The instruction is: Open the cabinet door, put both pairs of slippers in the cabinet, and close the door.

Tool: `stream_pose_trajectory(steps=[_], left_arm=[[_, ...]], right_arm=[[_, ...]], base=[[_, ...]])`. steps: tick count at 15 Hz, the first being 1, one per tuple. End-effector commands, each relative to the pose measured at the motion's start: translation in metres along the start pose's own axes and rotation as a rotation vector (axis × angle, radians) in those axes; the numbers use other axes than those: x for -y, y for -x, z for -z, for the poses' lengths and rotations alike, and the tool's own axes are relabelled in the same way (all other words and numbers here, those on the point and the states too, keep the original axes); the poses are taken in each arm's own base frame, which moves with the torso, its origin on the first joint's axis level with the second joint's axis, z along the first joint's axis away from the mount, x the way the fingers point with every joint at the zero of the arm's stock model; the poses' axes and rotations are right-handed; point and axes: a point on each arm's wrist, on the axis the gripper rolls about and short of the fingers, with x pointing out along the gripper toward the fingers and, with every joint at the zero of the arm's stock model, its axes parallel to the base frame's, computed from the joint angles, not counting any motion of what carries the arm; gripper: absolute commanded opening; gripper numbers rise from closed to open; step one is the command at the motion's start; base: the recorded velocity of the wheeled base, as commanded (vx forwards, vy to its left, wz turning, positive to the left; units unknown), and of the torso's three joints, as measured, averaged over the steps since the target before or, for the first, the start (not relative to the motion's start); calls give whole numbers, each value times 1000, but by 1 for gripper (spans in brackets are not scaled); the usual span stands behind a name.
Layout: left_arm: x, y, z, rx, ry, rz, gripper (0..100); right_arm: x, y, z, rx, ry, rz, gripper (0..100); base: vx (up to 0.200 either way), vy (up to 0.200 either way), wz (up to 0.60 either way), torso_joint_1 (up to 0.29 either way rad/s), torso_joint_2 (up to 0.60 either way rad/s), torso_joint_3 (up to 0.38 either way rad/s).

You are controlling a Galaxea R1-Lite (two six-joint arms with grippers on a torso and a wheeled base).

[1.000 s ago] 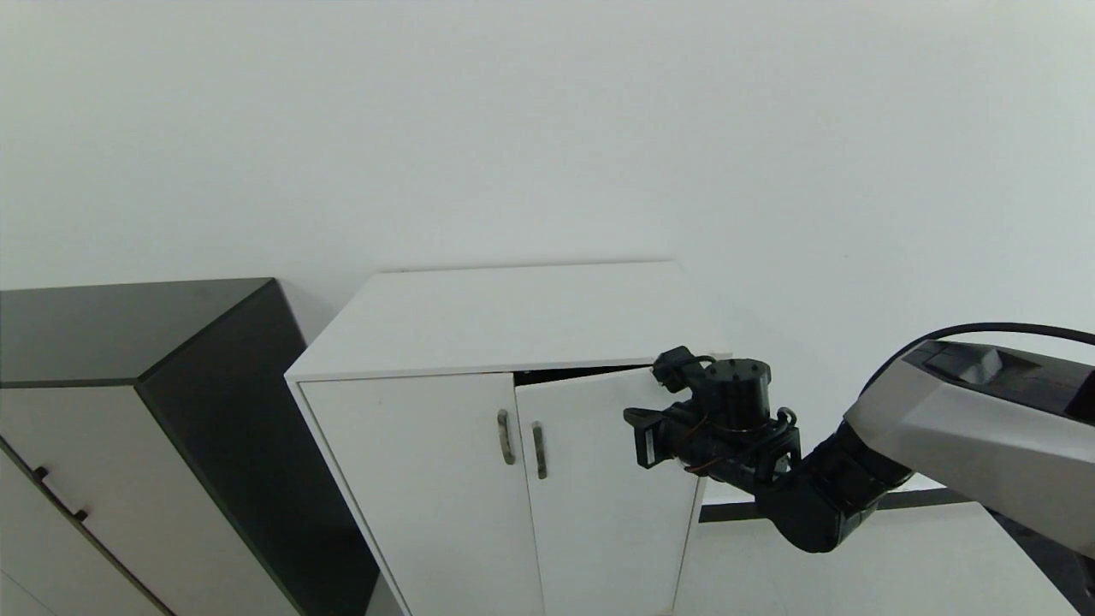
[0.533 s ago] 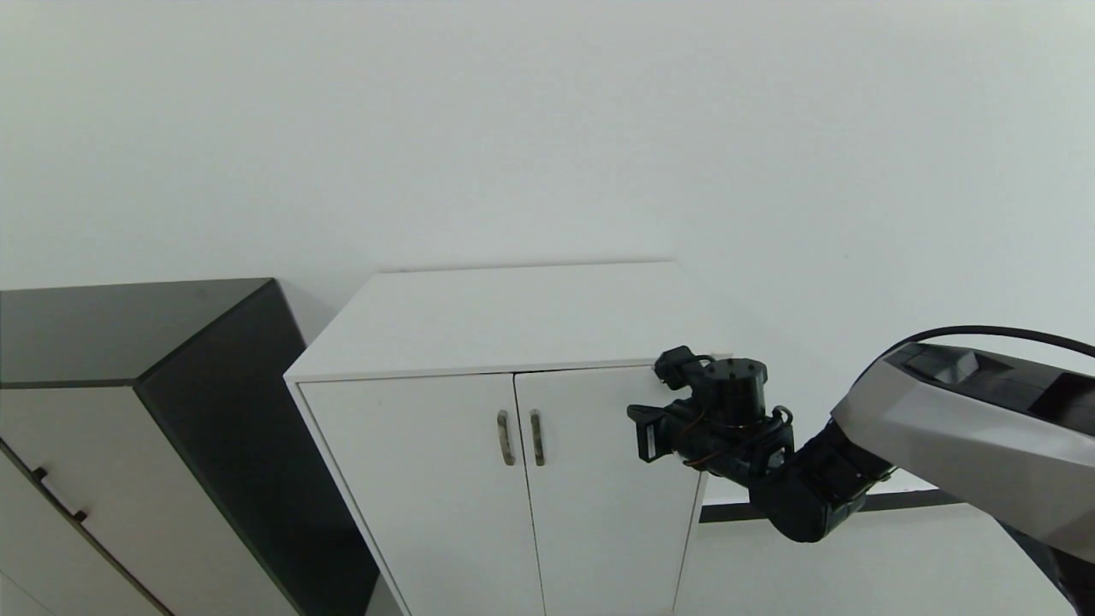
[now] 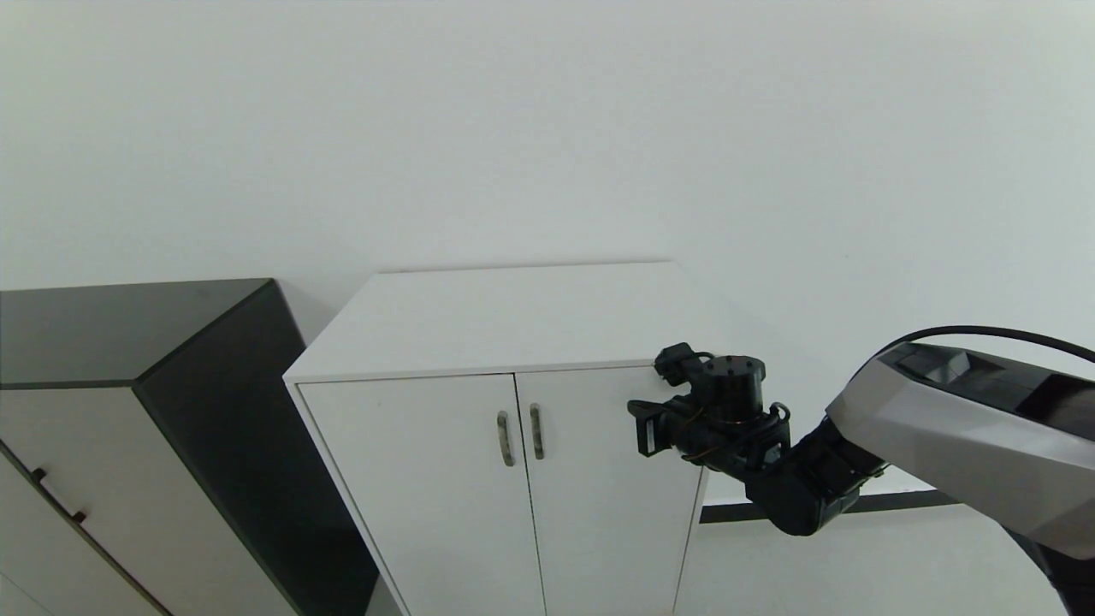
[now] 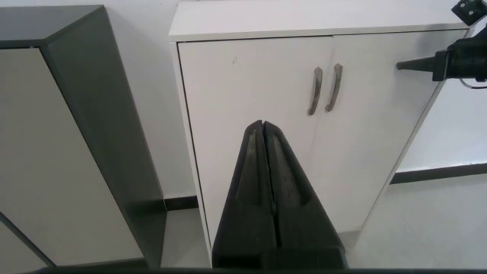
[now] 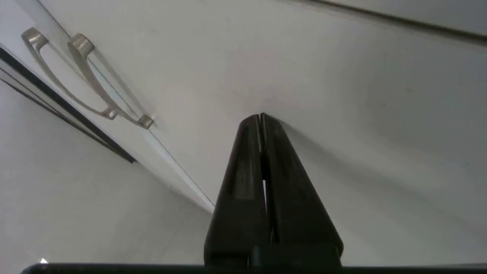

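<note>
Head view: the cabinet (image 3: 505,325) has both doors closed, and the right jaws sit at the right door (image 3: 599,513), right of the handles (image 3: 519,435). Left wrist view: left jaws together, cabinet well ahead of them. Right wrist view: right jaws together, tips at the door.

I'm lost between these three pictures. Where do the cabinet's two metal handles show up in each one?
Head view: handles at mid-front of the white cabinet.
Left wrist view: handles beyond the shut left tool, high on the cabinet front.
Right wrist view: handles close up, off to one side of the shut right tool.
Shared landmark: the right tool, by the right door.
</note>
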Motion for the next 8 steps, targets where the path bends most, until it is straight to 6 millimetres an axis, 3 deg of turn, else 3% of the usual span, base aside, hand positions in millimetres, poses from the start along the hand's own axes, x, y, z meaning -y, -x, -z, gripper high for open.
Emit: stream_pose_trajectory(steps=[1, 8], left_arm=[[0, 0, 0, -1, 0, 0, 0], [0, 0, 0, -1, 0, 0, 0]], right_arm=[[0, 0, 1, -9, 0, -1, 0], [-3, 8, -7, 2, 0, -2, 0]], base=[[0, 0, 0, 0, 0, 0], [0, 0, 0, 0, 0, 0]])
